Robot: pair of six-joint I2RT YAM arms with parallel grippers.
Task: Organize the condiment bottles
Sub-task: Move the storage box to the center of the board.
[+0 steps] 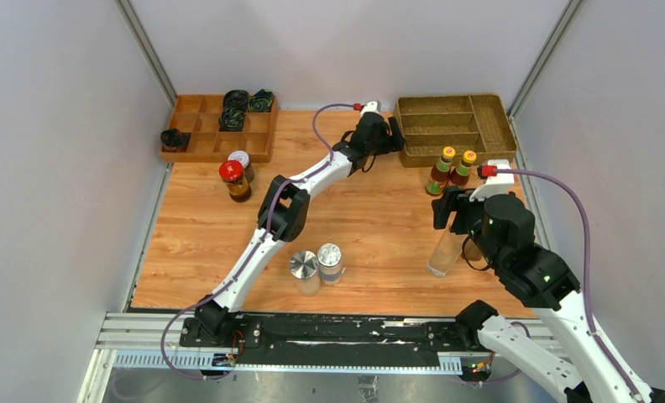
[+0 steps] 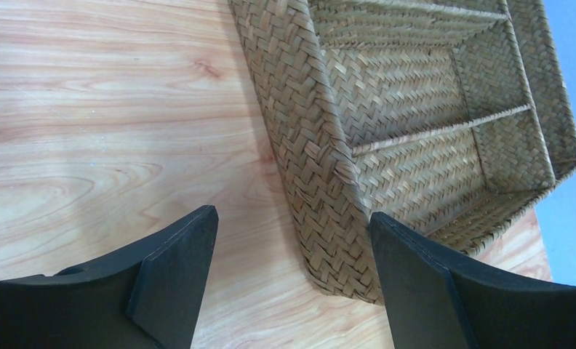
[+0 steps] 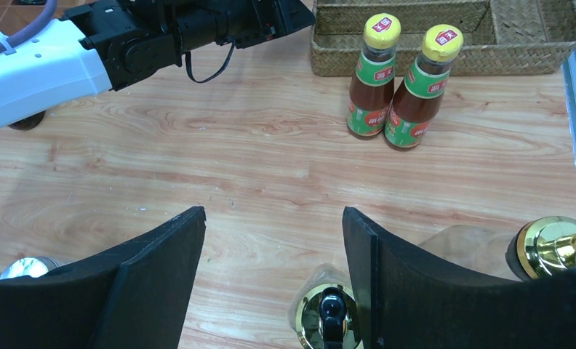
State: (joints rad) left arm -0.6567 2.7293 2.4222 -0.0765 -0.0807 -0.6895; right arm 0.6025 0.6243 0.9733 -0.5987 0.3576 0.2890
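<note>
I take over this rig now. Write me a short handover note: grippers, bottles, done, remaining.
Left gripper: open, empty, astride the woven basket's corner.
Right gripper: open, empty, above one clear bottle; the other clear bottle beside it.
Sauce bottles stand before the basket; red-lidded jar and white-lidded jar by the wooden tray; shakers at the near middle.
Done: none in the basket.
Left, probably: all eight.

We've got a wooden divider tray (image 1: 260, 144) at the far-left corner of the bench (image 1: 371, 227), dark cloth rolls (image 1: 235, 102) inside, and a woven tray (image 1: 455, 126) far-right.
</note>
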